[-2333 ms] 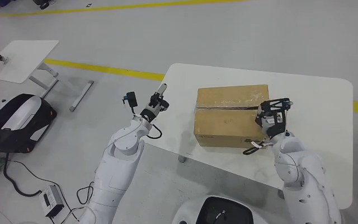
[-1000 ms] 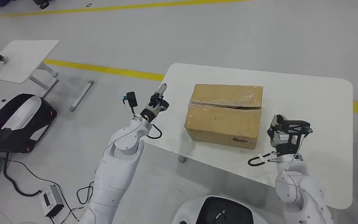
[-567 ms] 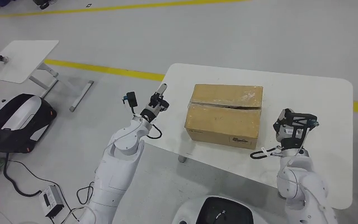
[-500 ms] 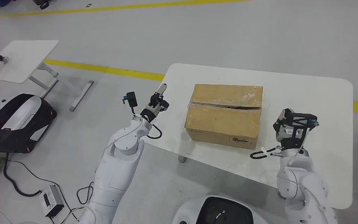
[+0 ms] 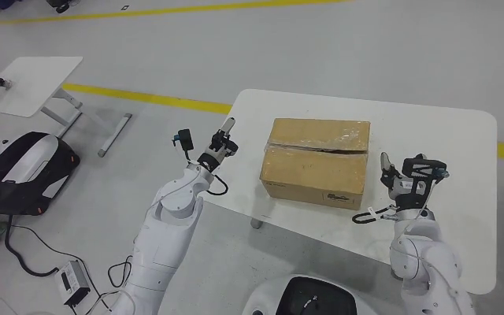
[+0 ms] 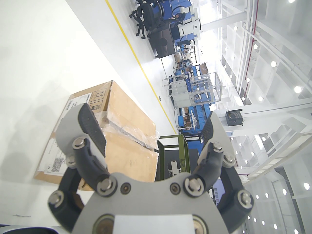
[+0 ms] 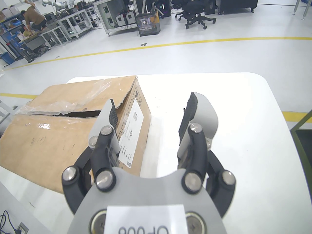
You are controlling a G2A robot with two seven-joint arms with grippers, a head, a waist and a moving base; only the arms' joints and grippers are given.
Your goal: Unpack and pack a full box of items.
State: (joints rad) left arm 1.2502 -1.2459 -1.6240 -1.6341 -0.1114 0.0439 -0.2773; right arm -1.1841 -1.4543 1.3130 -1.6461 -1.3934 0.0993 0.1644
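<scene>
A closed cardboard box (image 5: 316, 161) with torn clear tape along its top seam sits in the middle of the white table (image 5: 441, 134). The same box (image 6: 107, 137) lies beyond my left gripper (image 6: 146, 120), whose fingers stand open and empty. In the top view the left gripper (image 5: 224, 134) hovers at the table's left edge, apart from the box. My right gripper (image 5: 405, 167) is just off the box's right end, open with nothing between its fingers. From the right wrist, the box (image 7: 65, 122) and its white label are beside the right gripper (image 7: 151, 113).
A small white side table (image 5: 35, 83) stands on the floor at the far left. Yellow floor lines (image 5: 142, 96) run behind and beside the work table. Bare tabletop lies right of and behind the box.
The box has shifted left on the table since the earliest frame. My right gripper left the box's top right corner, drew back to the right of the box, and now stands wider open.
</scene>
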